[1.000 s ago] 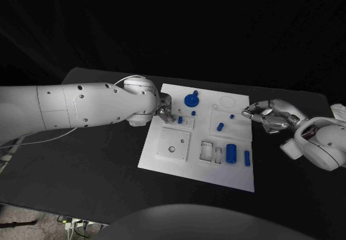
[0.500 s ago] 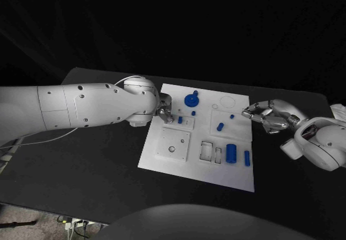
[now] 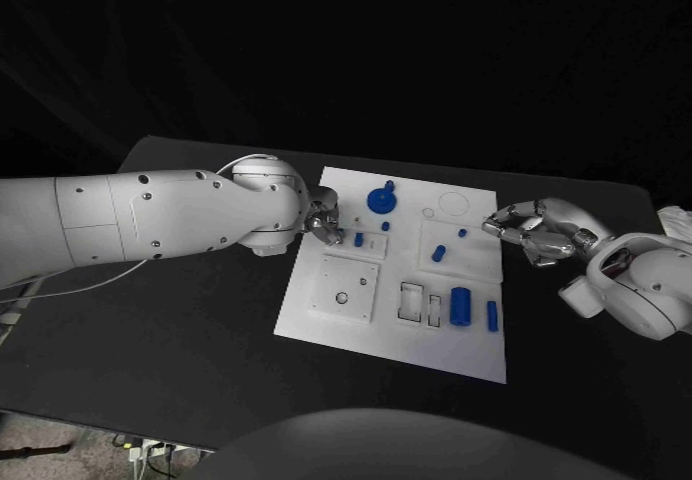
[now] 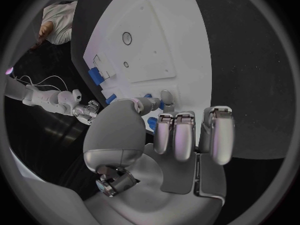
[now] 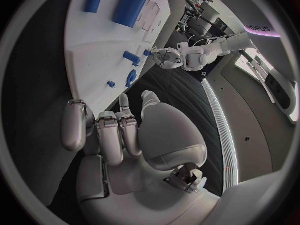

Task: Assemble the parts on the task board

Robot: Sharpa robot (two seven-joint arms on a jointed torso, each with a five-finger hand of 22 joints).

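White rectangular task board (image 3: 339,318) flat at middle of black table (image 3: 173,340). Left hand (image 3: 326,226) over board's left edge, fingers curled in, tips beside small blue peg (image 3: 359,239); whether it grips peg, cannot tell. Right hand (image 3: 534,232) just off board's right edge, fingers curled, holding nothing. Blue round gear (image 3: 382,201) near board's far edge; large blue cylinder (image 3: 460,305) and slim blue bar (image 3: 492,317) near right edge.

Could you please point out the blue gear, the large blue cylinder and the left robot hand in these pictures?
blue gear (image 3: 381,201), head view, on its round toothed face.
large blue cylinder (image 3: 460,305), head view, on the middle of its side.
left robot hand (image 3: 326,225), head view, on its silver fingers over the board.
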